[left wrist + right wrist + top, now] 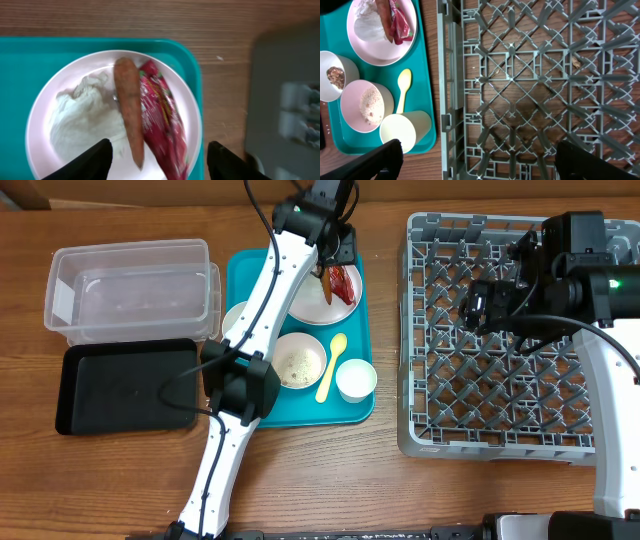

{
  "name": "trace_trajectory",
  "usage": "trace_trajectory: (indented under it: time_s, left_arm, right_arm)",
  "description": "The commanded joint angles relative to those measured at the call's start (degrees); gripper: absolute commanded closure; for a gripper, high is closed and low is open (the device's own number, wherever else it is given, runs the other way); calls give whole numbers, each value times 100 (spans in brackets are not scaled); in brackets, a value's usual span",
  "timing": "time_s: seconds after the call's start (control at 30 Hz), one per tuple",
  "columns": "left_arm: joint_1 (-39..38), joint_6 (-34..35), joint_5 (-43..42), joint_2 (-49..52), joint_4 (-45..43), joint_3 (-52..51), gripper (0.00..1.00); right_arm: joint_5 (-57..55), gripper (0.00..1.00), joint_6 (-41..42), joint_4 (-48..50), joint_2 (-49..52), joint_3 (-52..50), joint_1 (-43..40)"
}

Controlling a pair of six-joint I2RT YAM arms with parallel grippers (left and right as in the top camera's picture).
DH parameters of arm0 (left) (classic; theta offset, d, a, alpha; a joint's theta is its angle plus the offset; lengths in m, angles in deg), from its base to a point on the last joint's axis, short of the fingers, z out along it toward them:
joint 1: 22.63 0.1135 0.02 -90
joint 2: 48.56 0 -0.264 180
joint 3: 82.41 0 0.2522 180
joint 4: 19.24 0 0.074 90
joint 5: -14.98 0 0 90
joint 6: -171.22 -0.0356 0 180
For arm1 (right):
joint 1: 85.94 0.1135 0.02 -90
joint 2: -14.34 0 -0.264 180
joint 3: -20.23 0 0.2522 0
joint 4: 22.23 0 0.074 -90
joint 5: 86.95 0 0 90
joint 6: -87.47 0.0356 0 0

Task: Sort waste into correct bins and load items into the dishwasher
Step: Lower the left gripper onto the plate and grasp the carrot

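The pinkish-white plate (42, 112) on the teal tray (30, 55) holds a crumpled white napkin (82, 120), a brown sausage-like piece (129, 105) and a red wrapper (162, 120). My left gripper (159, 150) is open just above them, with its fingers either side of the sausage piece and wrapper, and it holds nothing. In the overhead view it (335, 250) hovers over the plate (308, 307). My right gripper (479, 150) is open and empty above the grey dish rack (530, 75), near the rack's left side (478, 305).
The tray (300, 412) also carries a bowl of rice (300, 361), a second bowl (237, 320) with brownish scraps partly under my left arm, a white cup (355, 380) and a yellow spoon (331, 367). A clear tub (130, 290) and a black tray (125, 385) sit at the left.
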Motion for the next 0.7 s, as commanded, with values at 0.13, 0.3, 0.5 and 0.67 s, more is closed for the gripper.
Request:
trace_trajectory:
  time_s: [0.13,0.3,0.5,0.67]
  left_arm:
    - [162,577,96,52,-833,-872,43]
    - [173,505,90,55,-1364,-1451,42]
    - [173,380,50,55,-1993,-2026,45]
    - [177,378,52,55,-2448,-2452,48]
  right_arm:
    - [13,0,17,-17,-15,162,11]
    - [13,0,20,-9,-15,162,11]
    - [13,0,20,-11,-15,162,11]
    - [13,0,20,-9,-15,162,11]
